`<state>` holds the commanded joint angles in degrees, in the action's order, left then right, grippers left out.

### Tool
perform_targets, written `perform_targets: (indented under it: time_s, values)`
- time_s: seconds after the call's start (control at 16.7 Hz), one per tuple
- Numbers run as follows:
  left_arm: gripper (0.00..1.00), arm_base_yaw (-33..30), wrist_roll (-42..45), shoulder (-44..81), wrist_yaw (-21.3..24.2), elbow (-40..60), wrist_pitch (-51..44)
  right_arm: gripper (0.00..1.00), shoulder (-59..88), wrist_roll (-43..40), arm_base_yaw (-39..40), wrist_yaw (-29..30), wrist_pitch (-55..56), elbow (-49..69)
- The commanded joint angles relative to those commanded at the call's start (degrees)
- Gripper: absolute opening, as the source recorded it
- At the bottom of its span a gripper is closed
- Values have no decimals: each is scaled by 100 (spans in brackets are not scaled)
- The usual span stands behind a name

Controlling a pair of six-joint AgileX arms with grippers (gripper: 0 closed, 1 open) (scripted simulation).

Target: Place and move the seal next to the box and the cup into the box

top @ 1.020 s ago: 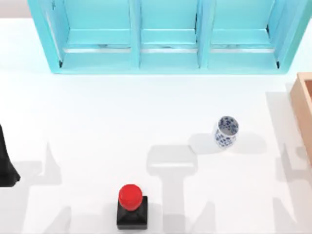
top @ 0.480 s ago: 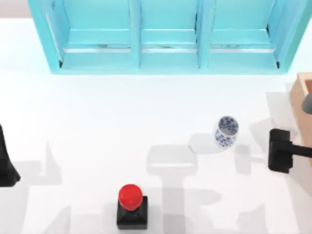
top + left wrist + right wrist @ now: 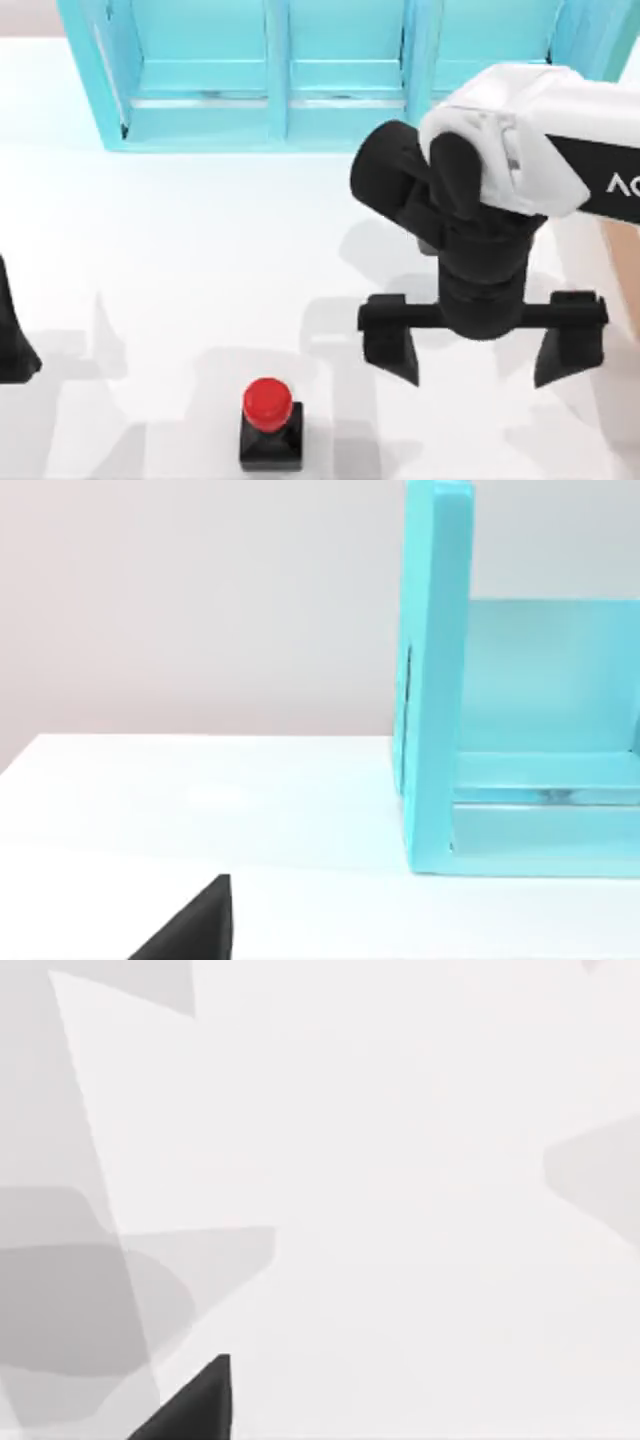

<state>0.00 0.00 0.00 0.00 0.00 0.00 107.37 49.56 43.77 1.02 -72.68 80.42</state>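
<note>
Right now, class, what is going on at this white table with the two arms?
The right gripper hangs over the right half of the white table, fingers spread wide and holding nothing. The seal, a black square block with a round red knob, stands untouched near the front edge. The left gripper sits parked at the left edge. A turquoise shelf cabinet lines the back.
</note>
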Motion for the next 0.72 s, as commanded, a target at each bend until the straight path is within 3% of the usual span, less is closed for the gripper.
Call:
perform_targets:
  time_s: [0.42, 0.72]
  values:
    - [100, 0, 0, 0, 0, 0, 0, 100, 1584, 1005, 1375, -66, -701, 2827]
    - [100, 0, 0, 0, 0, 0, 0, 100, 1802, 1196, 1665, -87, -671, 3433]
